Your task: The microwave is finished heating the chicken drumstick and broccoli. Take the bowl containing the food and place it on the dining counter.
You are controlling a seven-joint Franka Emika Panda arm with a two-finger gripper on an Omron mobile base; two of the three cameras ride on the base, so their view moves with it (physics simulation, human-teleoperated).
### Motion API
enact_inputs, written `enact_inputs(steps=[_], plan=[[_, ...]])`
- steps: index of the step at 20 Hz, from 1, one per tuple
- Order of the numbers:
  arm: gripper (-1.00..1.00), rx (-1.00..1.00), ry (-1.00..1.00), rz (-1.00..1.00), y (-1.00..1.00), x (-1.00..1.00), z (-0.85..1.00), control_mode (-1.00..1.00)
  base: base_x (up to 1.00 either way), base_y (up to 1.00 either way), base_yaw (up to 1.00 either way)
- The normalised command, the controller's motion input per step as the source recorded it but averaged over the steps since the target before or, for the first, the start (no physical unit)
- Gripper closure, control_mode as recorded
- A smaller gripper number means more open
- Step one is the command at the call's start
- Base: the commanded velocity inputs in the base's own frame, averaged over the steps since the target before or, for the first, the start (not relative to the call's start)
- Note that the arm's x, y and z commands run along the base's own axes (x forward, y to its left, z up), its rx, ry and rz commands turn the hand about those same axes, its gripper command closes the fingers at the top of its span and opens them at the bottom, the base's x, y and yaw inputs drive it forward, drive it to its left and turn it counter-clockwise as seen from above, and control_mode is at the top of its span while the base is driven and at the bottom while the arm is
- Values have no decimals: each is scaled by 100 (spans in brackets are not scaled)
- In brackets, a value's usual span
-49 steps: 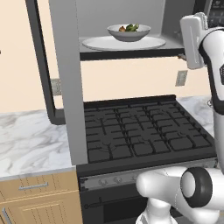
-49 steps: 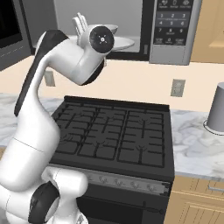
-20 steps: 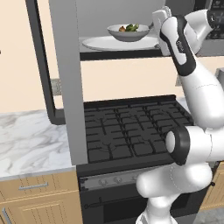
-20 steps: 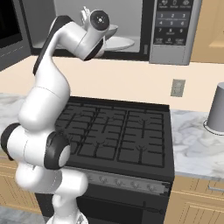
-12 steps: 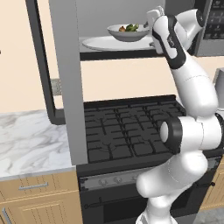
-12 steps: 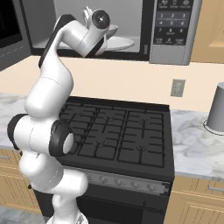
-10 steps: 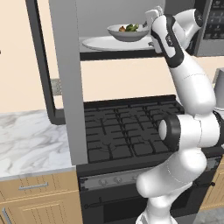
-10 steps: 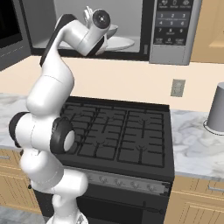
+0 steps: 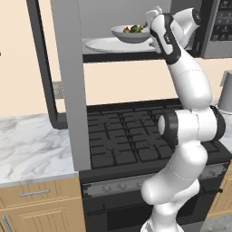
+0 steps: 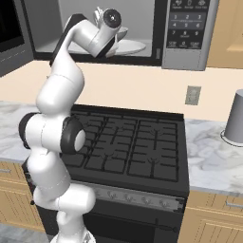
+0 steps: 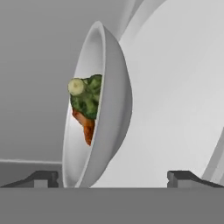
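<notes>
I am at the reach-in step of fetching the food: my gripper [image 11: 111, 177] is raised to the open microwave [image 9: 136, 27] above the stove [image 9: 136, 136], with its two dark fingertips [image 11: 41, 178] spread wide and nothing yet gripped between them. The bowl [image 9: 131, 34] sits on the white round turntable [image 9: 108, 44] inside the microwave, just ahead of my hand. In the hand view, which is rolled sideways, the bowl's rim lies between my open fingers but is not yet touched, as far as I can tell. Inside the bowl I can see the green broccoli [image 11: 87, 94] with the orange-brown chicken drumstick [image 11: 87, 124] pressed against it. The microwave door [image 9: 43, 59] hangs open to the left. I judge the next move calls for easing forward until the near rim sits deeper between the fingers, closing on it, then lifting the bowl level so the food stays in, and backing out before turning toward the dining counter. The button panel [image 10: 187, 26] on the microwave's right side has readable digits and smaller markings, too blurred to read; I see no brand or label anywhere. A grey canister [image 10: 235, 118] stands on the marble worktop [image 10: 213, 152] to the right.
</notes>
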Motion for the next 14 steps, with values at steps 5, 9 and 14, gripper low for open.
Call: enact_inputs(steps=[5,9,14], plan=[[-100,0,5,0,9,39,0,-100,0,0,0],[-100,0,1,0,5,33,0,-100,0,0,0],[-100,0,0,0,2,30,0,-100,0,0,0]])
